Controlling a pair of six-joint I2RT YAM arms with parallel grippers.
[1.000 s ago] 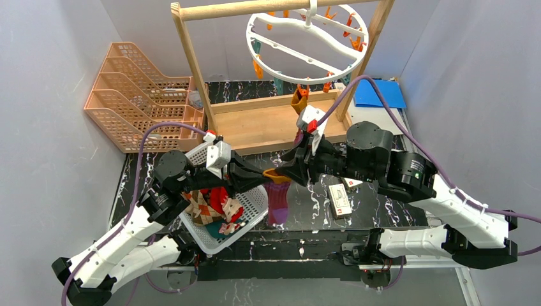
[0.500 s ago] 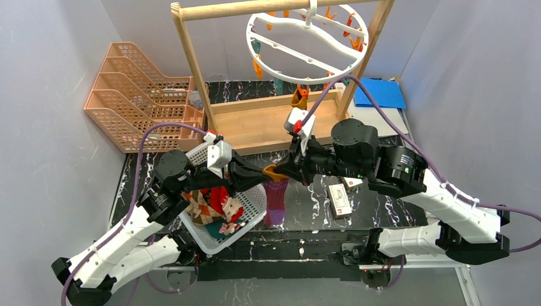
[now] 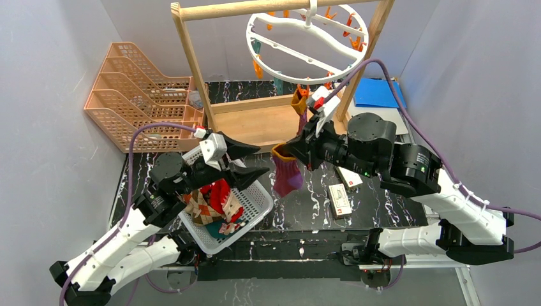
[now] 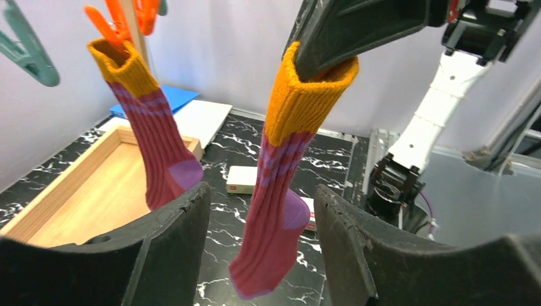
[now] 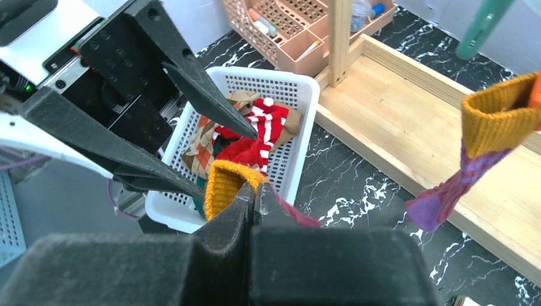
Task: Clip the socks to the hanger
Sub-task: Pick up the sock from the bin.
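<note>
From overhead, I am seeing the maroon-purple sock (image 3: 286,173) dangling by its orange cuff above the marble table (image 3: 316,207), just right of the white basket (image 3: 258,199) and below the round white hanger (image 3: 307,81), which is hanging from the wooden rack (image 3: 255,124). The right gripper (image 3: 281,152) is pinching that cuff with its fingers pressed together. The left gripper (image 3: 262,160) is spreading its fingers wide just beside the sock, gripping nothing. A matching clipped sock (image 3: 298,102) is hanging from the ring's near edge, partly hidden by the right arm. The left wrist camera is showing me the held sock hanging straight between and beyond my two widely parted black fingers (image 4: 172,248), its cuff caught in the right gripper's tips above. The other sock is hanging to the left from an orange clip (image 4: 111,25), over the rack's wooden base. The right wrist camera is showing the orange cuff, squeezed in the fully closed fingers. Behind it the left gripper is gaping, and the basket is holding a red-and-white striped sock (image 5: 261,127) and an argyle sock (image 5: 201,150).
</note>
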